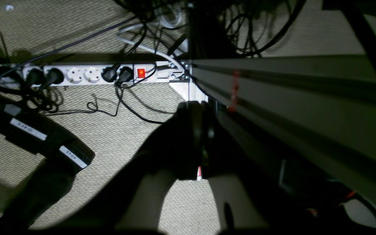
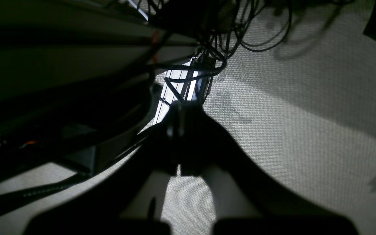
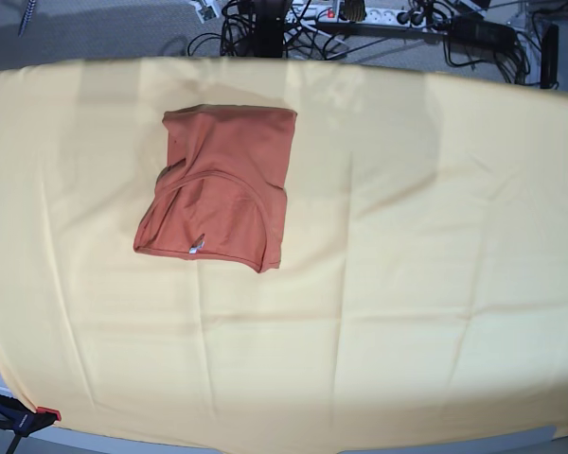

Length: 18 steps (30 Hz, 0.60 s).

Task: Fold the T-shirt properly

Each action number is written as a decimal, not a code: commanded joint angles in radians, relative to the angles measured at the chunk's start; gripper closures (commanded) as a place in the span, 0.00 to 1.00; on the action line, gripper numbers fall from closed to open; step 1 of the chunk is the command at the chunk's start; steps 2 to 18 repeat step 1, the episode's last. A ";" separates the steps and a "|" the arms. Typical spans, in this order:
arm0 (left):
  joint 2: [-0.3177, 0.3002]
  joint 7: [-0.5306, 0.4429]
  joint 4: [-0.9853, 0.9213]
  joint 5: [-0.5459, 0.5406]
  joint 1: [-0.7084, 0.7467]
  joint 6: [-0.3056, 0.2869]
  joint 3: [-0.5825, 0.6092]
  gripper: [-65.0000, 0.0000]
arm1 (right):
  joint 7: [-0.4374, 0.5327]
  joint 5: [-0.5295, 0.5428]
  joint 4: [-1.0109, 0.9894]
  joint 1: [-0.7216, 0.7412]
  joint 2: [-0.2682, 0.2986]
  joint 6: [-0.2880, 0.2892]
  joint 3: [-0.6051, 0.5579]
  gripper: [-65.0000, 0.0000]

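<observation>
T-shirt [image 3: 221, 188] lies upper left of base frame on yellow cloth [image 3: 407, 284], folded into compact rectangle, tag at lower edge. Left gripper [image 1: 198, 143] and right gripper [image 2: 178, 130] pressed together, empty, hanging over carpet beside table. Risk: loose lower-right corner flops open; soft fabric creeps.

yellow cloth [image 3: 407, 284] over table | power strip [image 1: 90, 74] w/ plugs on carpet [image 1: 116, 137] | cable tangle [image 1: 240, 29]

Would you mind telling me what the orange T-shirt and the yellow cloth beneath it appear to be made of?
T-shirt: seemingly thin, soft knit, matte rust-orange; it drapes in limp folds. Yellow cloth: likely a woven sheet, matte pale yellow, with straight fold creases across it.
</observation>
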 commanded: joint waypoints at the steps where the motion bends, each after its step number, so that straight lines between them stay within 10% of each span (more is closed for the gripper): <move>1: 0.012 -0.017 0.003 0.002 0.002 -0.016 0.000 1.00 | 0.015 -0.001 0.002 -0.006 0.005 0.004 -0.008 1.00; 18: 0.012 -0.017 0.003 0.002 0.002 -0.016 0.000 1.00 | 0.015 -0.001 0.002 -0.006 0.005 0.004 -0.008 1.00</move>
